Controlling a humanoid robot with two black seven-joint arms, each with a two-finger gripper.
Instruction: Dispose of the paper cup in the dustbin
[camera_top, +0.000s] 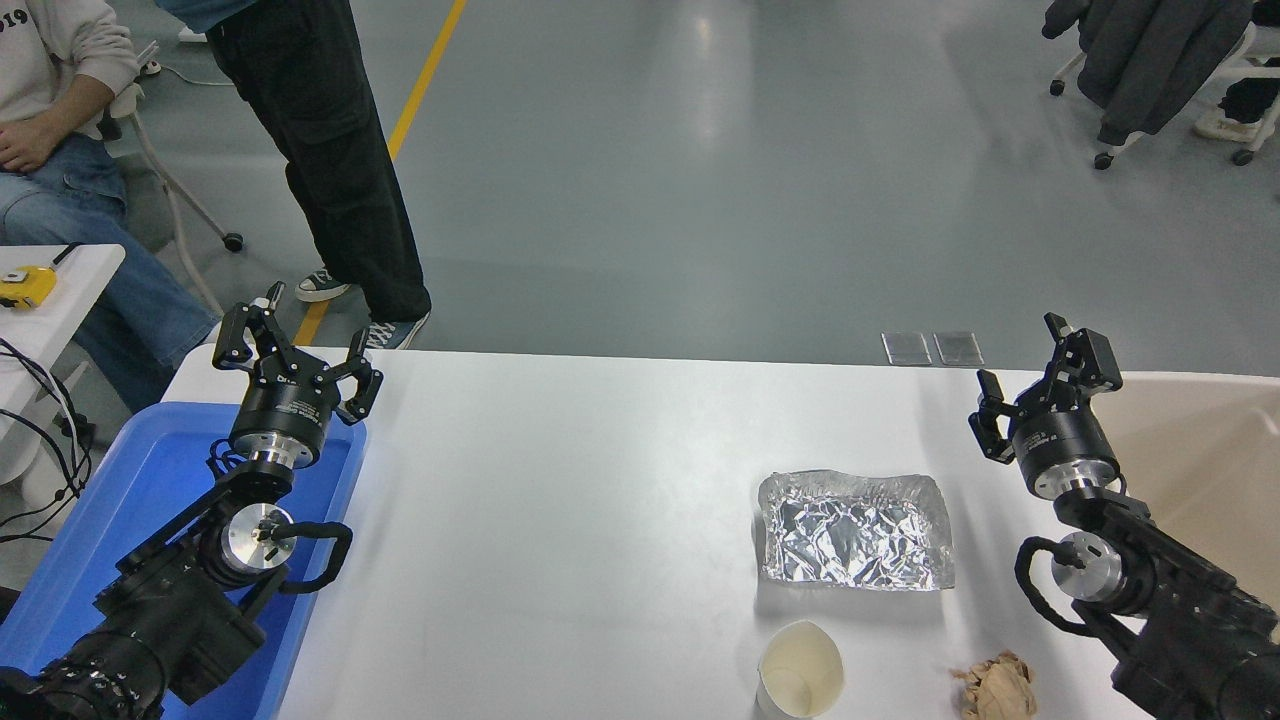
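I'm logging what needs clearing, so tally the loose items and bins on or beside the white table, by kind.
Paper cup: 1
Crinkled foil tray: 1
Crumpled brown paper ball: 1
Bins: 2, the blue bin at the left and the beige dustbin at the right
Total: 5

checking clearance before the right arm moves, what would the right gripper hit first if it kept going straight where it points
Nothing obvious: the right gripper, open, points level and away past the table's far edge, beside the dustbin. Beyond looks like bare floor, though depth is hard to judge.
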